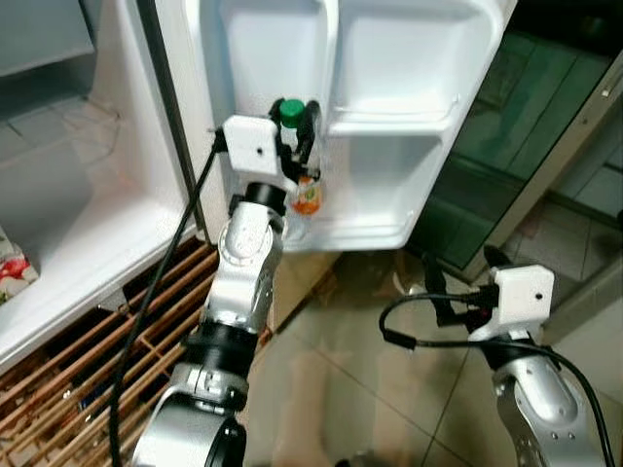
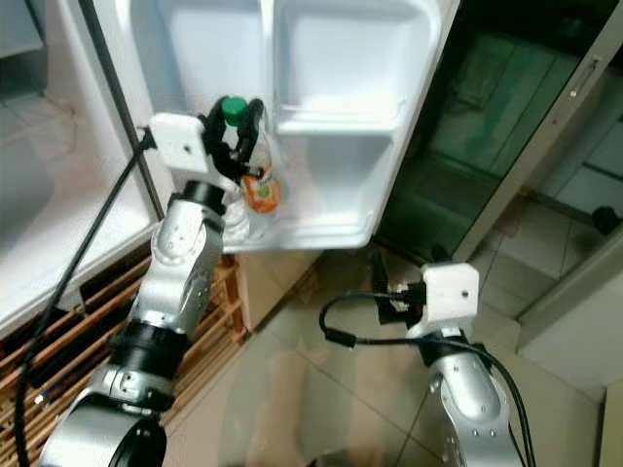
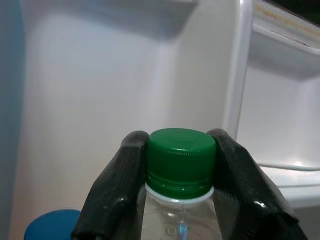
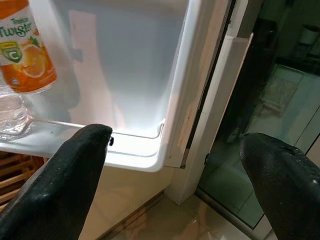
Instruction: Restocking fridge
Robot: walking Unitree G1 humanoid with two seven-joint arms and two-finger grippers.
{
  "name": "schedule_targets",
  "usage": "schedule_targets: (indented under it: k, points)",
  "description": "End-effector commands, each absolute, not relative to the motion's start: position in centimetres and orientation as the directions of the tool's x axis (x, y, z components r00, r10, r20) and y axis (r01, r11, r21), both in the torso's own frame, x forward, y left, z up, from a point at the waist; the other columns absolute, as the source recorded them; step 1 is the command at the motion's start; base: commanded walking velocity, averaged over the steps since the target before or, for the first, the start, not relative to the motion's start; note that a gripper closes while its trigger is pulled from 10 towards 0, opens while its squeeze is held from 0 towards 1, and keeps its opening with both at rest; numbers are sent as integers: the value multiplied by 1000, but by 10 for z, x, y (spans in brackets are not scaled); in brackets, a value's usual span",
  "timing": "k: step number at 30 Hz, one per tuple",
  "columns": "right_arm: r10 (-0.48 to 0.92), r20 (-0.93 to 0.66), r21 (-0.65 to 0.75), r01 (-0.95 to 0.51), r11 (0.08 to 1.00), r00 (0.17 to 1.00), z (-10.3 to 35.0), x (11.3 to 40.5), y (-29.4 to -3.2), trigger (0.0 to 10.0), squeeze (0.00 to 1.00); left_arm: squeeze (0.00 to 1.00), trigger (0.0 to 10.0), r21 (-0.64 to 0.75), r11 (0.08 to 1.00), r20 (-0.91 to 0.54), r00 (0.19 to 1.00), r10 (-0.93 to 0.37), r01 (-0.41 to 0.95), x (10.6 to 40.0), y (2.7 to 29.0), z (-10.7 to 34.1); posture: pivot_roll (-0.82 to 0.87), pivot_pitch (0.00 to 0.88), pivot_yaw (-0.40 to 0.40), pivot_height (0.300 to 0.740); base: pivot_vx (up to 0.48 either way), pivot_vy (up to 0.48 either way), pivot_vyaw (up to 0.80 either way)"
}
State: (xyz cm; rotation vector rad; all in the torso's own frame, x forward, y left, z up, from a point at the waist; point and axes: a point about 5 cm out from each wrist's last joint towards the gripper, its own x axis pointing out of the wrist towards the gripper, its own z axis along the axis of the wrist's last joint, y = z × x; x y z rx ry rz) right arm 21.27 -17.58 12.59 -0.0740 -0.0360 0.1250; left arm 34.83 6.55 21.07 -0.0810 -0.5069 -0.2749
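Observation:
My left gripper is shut on the neck of a clear bottle with a green cap and an orange label. It holds the bottle upright against the open fridge door, with the base down at the lower door shelf. The black fingers press either side of the cap. My right gripper hangs low over the floor, open and holding nothing. Its fingers point toward the door's lower right corner.
A blue cap of a second bottle sits beside the held one. The fridge's inner shelf with a carton lies left. A wooden slat rack is below it. A dark glass door stands right, with tiled floor between.

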Motion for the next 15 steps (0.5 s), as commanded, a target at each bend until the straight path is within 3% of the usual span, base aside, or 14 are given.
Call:
schedule_targets:
  k: [1, 9, 15]
  points:
    - [139, 29, -86, -137, 987, 990, 129, 210, -177, 10000, 0, 0, 10000, 42, 957, 535, 803, -263, 286, 350, 52, 222, -307, 19, -61, 740, 0, 0, 0]
    - [138, 13, -97, -136, 986, 990, 129, 202, -177, 10000, 0, 0, 10000, 151, 958, 501, 817, -286, 243, 357, 36, 204, -335, 35, -67, 740, 0, 0, 0]
    - [146, -2, -95, -145, 985, 989, 127, 198, -174, 10000, 0, 0, 10000, 187, 955, 360, 889, -285, 230, 360, 31, 169, -334, 49, -65, 740, 0, 0, 0]
